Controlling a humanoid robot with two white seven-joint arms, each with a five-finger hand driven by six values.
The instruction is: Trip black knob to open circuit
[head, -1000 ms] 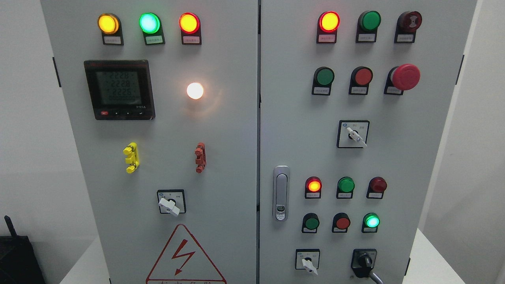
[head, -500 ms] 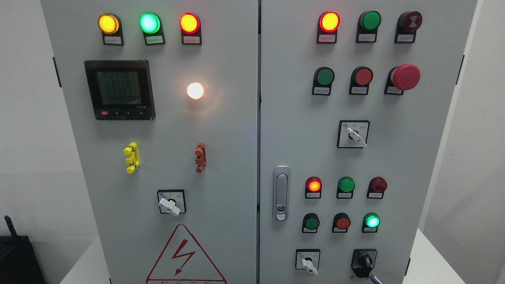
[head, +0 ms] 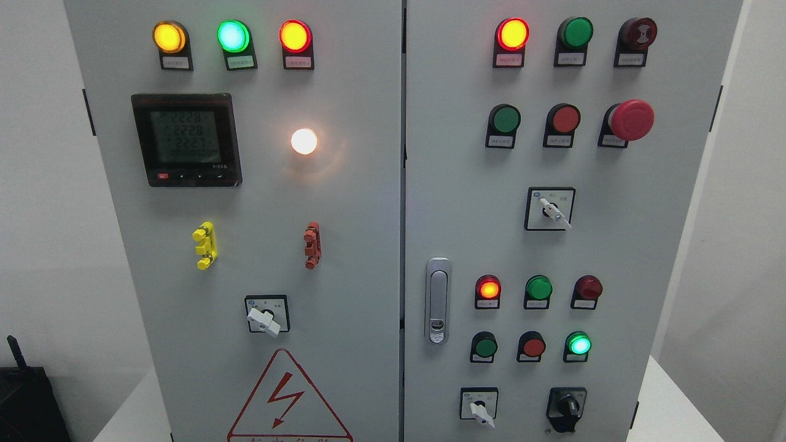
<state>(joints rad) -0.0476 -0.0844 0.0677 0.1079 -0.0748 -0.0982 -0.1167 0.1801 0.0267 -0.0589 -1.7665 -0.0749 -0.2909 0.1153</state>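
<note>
no robot hand or arm is seen in the head view, so finger state cannot be told for either side.

the black knob (head: 568, 406) is seen at the bottom right of the grey cabinet (head: 368, 245), on the right door, set on a black square plate, handle pointing roughly down. just to its left sits a white selector switch (head: 479, 410) on a white plate, lever angled down-right.

above these, two rows of three are seen: a lit red lamp (head: 489, 288), a green lamp (head: 538, 287), and a dark red lamp (head: 588, 287); then a green button (head: 485, 347), a red button (head: 533, 347), and a lit green lamp (head: 578, 344). a silver door latch (head: 437, 300) is mounted near the door seam.

higher up on the right door a second selector (head: 551, 209) is seen, then a red mushroom stop button (head: 632, 119) at the right of a green and a red button. a lit red lamp (head: 512, 33) is at the top.

on the left door: amber, green and red lamps lit along the top, a digital meter (head: 186, 140) with its display on, a lit white lamp (head: 304, 141), a yellow fitting (head: 204, 245), a red fitting (head: 312, 245), a white-handled selector (head: 266, 315), and a red high-voltage warning triangle (head: 287, 399) cut off by the bottom edge.
</note>
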